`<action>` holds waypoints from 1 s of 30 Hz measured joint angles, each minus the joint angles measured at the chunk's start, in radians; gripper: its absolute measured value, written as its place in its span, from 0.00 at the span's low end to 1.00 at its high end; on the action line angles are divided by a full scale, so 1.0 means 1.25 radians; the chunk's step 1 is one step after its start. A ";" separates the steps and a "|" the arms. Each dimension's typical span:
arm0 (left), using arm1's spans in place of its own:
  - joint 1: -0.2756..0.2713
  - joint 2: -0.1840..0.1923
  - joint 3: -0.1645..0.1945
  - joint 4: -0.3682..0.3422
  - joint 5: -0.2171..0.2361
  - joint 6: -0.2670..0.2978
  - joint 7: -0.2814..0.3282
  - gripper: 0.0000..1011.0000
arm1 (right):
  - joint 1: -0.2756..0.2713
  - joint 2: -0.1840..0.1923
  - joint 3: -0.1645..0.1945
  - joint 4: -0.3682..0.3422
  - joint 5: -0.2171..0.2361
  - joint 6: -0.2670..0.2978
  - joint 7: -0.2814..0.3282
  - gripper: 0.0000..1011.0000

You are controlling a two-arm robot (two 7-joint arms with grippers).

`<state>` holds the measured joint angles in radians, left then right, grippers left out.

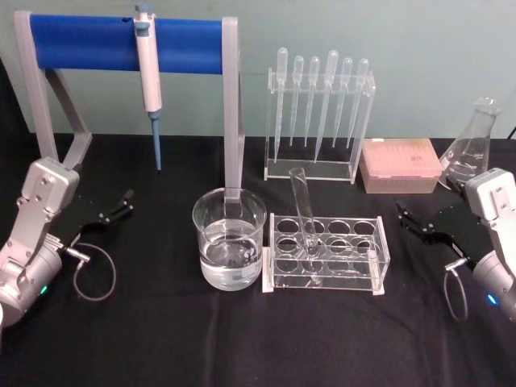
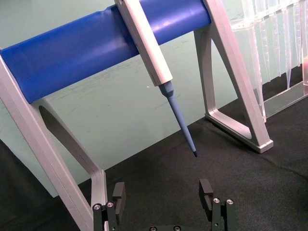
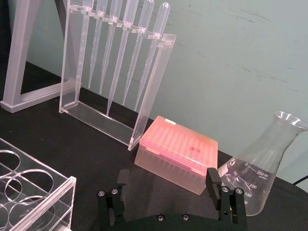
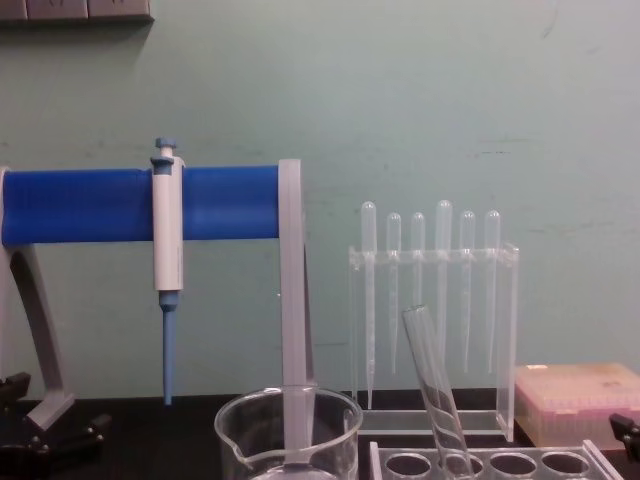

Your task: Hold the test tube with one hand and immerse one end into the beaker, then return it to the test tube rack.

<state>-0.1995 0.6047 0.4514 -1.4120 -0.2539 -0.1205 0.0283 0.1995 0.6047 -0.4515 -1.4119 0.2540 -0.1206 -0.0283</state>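
— Nearest, at either side of the black cloth: left black two-jaw gripper (image 1: 113, 211) parked, jaws wide, nothing between. Right black two-jaw gripper (image 1: 419, 219) likewise wide and empty, near the clear rack with round holes (image 1: 379, 262).

— Step in hand?

— Probably the first reach. Best taken with the right gripper. Come in above the rack, close on the upper stretch of glass, lift along the lean to spare the hole's edge.

— And the tube?

— Clear, slim glass test tube (image 1: 304, 211), rounded end down in one of the rack's holes, open rim tilted toward the beaker side. Just beside the rack, wide clear glass beaker (image 1: 211, 242), part-filled with clear liquid.
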 joint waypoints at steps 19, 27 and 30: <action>0.000 0.000 0.000 0.000 0.000 0.000 0.000 0.99 | 0.000 0.000 0.000 0.000 0.000 0.000 0.000 0.99; 0.000 0.000 0.000 0.000 0.000 0.000 0.000 0.99 | 0.000 0.000 0.000 0.000 0.000 0.000 0.000 0.99; 0.000 0.000 0.000 0.000 0.000 0.000 0.000 0.99 | 0.000 0.000 0.000 0.000 0.000 0.000 0.000 0.99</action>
<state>-0.1995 0.6047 0.4514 -1.4120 -0.2539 -0.1205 0.0282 0.1996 0.6047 -0.4514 -1.4120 0.2539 -0.1206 -0.0283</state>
